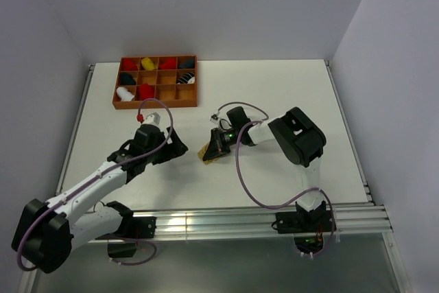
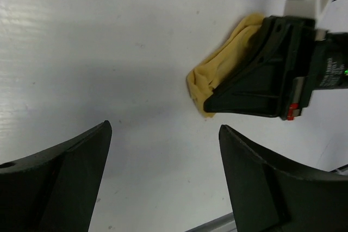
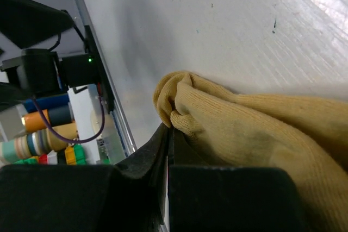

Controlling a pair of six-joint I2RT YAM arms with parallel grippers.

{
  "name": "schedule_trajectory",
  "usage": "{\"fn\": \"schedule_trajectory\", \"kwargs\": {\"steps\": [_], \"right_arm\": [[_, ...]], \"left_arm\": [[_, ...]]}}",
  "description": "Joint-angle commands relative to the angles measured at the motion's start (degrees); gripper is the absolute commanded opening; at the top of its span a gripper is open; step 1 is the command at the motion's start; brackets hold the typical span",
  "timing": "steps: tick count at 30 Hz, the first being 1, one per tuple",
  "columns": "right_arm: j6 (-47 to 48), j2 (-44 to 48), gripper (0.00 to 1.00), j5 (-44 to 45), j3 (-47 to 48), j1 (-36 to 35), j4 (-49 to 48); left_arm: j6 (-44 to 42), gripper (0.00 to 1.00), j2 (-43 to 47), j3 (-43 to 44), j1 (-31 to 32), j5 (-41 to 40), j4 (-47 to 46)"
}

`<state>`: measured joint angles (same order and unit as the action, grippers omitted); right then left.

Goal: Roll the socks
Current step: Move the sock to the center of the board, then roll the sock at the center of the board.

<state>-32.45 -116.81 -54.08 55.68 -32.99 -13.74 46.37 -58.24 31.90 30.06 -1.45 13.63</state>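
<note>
At the far left of the surface [image 1: 274, 87], seen from above, a brown tray [image 1: 155, 105] has twelve compartments. Eight hold rolled bundles: three red, two dark, one yellow, one white, one striped. One tan sock [image 1: 207, 154] lies loose near the middle of the surface, under the tip of the right gripper [image 1: 217, 145]. The left gripper [image 1: 175, 147] sits just to its left, apart from it.

From the left wrist, the left gripper [image 2: 165, 134] stands wide and empty. The tan sock [image 2: 209, 77] lies ahead of it, pinned by the right gripper [image 2: 217, 100].

From the right wrist, the right gripper [image 3: 168, 153] is closed tight, pinching a fold of the bunched tan sock [image 3: 244, 129].
</note>
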Motion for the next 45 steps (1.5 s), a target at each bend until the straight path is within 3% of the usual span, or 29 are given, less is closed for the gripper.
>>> {"fn": "schedule_trajectory", "kwargs": {"steps": [1, 11, 12, 37, 45], "right_arm": [[-3.1, -2.1, 0.0, -2.4, -1.1, 0.4, -6.3], [-3.4, -3.2, 0.0, -1.6, -0.7, 0.6, -6.5], [-3.5, -3.2, 0.0, -1.6, -0.7, 0.6, -6.4], [-3.8, -3.1, 0.0, -1.8, -0.3, 0.6, -6.1], [-1.0, 0.1, 0.07, 2.0, 0.2, 0.5, -1.5]], "left_arm": [[3.6, 0.84, -3.8, -1.1, 1.3, 2.9, -5.2], [3.1, 0.6, -16.5, 1.1, 4.5, 4.9, -7.6], [3.1, 0.53, -18.2, 1.5, 4.8, 5.0, -7.4], [2.1, 0.4, -33.2, 7.6, 7.1, -3.0, -7.9], [0.1, 0.23, -38.2, 11.3, 8.6, -6.7, -2.5]]}}
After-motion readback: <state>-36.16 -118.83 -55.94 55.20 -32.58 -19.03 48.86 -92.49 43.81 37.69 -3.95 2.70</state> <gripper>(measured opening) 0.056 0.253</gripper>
